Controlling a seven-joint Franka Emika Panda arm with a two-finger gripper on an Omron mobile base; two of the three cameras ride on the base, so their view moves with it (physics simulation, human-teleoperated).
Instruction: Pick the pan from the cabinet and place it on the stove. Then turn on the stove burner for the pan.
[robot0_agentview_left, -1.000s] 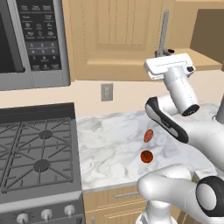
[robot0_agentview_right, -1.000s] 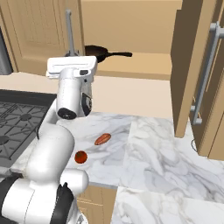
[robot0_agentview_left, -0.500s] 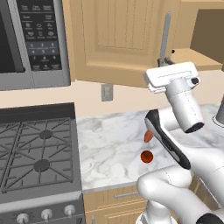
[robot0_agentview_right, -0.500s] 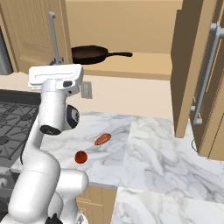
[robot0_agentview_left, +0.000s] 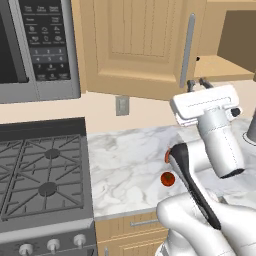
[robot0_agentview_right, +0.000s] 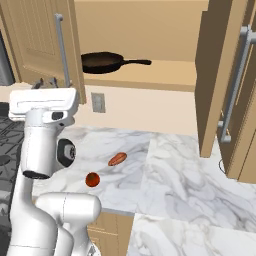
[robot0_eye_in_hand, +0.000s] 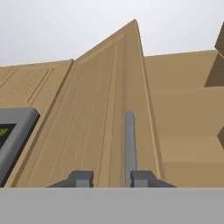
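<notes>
Left base view: your gripper (robot0_agentview_left: 198, 83) points up at the lower edge of the cabinet (robot0_agentview_left: 135, 45), its two dark tips close beside the grey bar handle (robot0_agentview_left: 187, 44) of the swung-open door; the stove (robot0_agentview_left: 42, 175) lies to the left with bare grates, under the microwave (robot0_agentview_left: 35, 47), and a red tomato (robot0_agentview_left: 167, 179) rests on the marble counter (robot0_agentview_left: 125, 165). Right base view: you find the pan (robot0_agentview_right: 102, 61) on the open cabinet shelf (robot0_agentview_right: 150, 75), upright, its long handle pointing right; your gripper (robot0_agentview_right: 46, 83) sits below and left of it, in front of the open door, well apart from the pan. A sausage-shaped red item (robot0_agentview_right: 117, 159) and the tomato lie near each other on the counter, and a wall outlet (robot0_agentview_right: 98, 102) shows under the shelf. Hand view: your fingertips (robot0_eye_in_hand: 81, 178) stand a modest gap apart with nothing between them, the bar handle rising just above the right-hand tip; the jaws are parted and hold nothing.
</notes>
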